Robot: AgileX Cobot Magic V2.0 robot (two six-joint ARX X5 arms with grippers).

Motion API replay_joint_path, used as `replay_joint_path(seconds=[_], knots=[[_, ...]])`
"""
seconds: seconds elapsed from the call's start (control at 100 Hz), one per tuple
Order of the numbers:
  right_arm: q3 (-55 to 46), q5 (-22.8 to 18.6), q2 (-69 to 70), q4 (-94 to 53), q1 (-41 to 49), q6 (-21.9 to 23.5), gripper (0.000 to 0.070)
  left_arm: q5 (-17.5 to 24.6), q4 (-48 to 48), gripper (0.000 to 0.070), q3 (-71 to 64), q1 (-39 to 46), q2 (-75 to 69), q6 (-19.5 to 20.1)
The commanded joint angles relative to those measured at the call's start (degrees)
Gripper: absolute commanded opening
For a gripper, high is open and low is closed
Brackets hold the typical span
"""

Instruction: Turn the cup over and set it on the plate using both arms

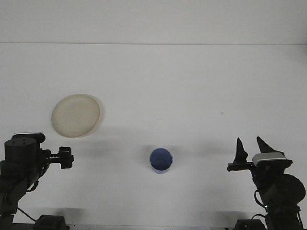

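Front view: 1 blue cup (160, 160) sits between 2 grippers, 1 cream plate (76, 115) beyond the left gripper (66, 157), its opening unclear; right gripper (250, 149) spread, empty.

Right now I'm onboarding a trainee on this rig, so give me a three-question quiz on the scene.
1. True or false: the blue cup sits on the plate.
2. Which gripper clearly shows spread fingers: A left gripper, B right gripper, C both?
3. Fill in: the plate lies to the cup's ____ in the front view.

Key: 1 false, they are apart on the table; 2 B, the left one's opening is unclear; 3 left.
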Motion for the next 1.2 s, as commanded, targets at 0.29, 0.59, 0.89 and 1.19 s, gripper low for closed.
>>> replay_joint_path(seconds=[0.29, 0.59, 0.89, 1.19], knots=[[0.68, 0.17, 0.11, 0.70, 0.00, -0.57, 0.0427, 8.68, -1.95, 0.0580, 11.52, -12.70, 10.29, -4.52], [0.68, 0.17, 0.11, 0.68, 0.00, -0.59, 0.0427, 8.68, 1.99, 0.0580, 15.67, -31.30, 25.99, -8.94], [0.68, 0.17, 0.11, 0.68, 0.00, -0.59, 0.0427, 8.39, 2.54, 0.0580, 25.57, -42.05, 41.46, -9.31], [0.68, 0.17, 0.09, 0.70, 0.00, -0.59, 0.0427, 6.95, 2.21, 0.0580, 29.35, -44.81, 51.69, -7.45]])
